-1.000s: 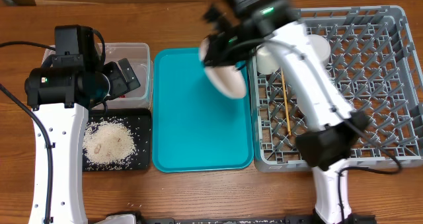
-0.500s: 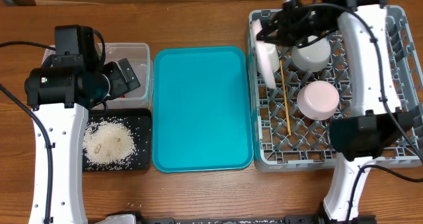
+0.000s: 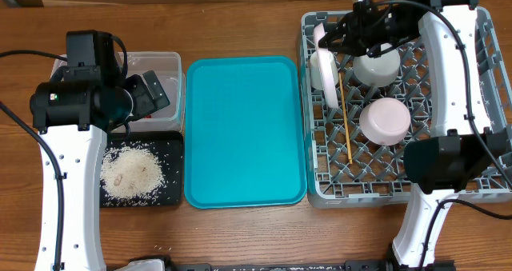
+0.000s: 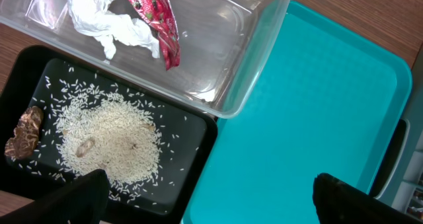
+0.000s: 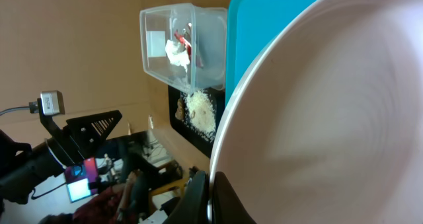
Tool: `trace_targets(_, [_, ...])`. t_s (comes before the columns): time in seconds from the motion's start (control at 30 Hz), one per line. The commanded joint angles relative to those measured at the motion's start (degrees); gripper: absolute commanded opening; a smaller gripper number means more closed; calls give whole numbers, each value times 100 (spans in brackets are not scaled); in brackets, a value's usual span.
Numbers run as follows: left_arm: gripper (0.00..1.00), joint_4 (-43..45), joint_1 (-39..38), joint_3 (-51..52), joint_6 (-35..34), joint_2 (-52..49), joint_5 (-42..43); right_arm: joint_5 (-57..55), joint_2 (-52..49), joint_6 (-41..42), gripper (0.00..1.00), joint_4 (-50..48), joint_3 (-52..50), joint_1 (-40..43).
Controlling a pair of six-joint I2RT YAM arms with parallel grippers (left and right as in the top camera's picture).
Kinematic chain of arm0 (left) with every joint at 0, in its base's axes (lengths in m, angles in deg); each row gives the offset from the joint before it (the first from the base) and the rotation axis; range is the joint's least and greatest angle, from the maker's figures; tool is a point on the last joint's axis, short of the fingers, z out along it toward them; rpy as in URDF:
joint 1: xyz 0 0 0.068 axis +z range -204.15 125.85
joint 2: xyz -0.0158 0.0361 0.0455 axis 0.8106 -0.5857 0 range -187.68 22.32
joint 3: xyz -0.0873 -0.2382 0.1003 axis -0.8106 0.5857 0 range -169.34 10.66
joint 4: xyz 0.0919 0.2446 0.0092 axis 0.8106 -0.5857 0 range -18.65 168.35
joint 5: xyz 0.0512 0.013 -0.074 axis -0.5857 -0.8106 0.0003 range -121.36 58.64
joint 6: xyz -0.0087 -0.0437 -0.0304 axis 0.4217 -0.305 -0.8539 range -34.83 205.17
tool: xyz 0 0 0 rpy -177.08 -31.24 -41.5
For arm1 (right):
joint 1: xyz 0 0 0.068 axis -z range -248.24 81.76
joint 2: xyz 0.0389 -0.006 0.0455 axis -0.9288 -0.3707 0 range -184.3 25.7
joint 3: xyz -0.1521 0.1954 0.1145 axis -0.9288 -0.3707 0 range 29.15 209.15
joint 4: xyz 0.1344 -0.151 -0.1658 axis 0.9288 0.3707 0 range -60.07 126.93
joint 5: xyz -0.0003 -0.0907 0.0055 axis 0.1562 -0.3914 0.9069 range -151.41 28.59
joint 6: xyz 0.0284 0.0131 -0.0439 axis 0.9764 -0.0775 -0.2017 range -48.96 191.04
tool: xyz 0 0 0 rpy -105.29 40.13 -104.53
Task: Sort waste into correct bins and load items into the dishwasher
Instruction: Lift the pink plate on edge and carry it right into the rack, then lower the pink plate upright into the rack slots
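Now the right gripper [image 3: 342,37], clenched on the rim of the round pale-pink plate [image 3: 324,69], has carried it from above the flat teal tray [image 3: 244,131] into the grey pegged plastic dish rack [image 3: 400,197], on edge and awaiting release, while the left gripper [image 3: 150,95] hangs released.

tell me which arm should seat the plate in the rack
Right. The right tool is shut on the plate, held on edge at the rack's left side. The left tool hangs open by the tub, across the tray.
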Motion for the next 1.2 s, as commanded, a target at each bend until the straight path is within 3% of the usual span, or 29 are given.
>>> trace_targets(0.0, [100,4,24,-50,-17,9,-74,258,192,-46,4,-7,-127,7])
trace_targets(0.93, [100,4,24,-50,-17,9,-76,-46,184,-133,4,-98,-1080,7])
trace_targets(1.17, [100,7,24,-50,-17,9,-76,-105,184,-131,13,-96,-1080,9])
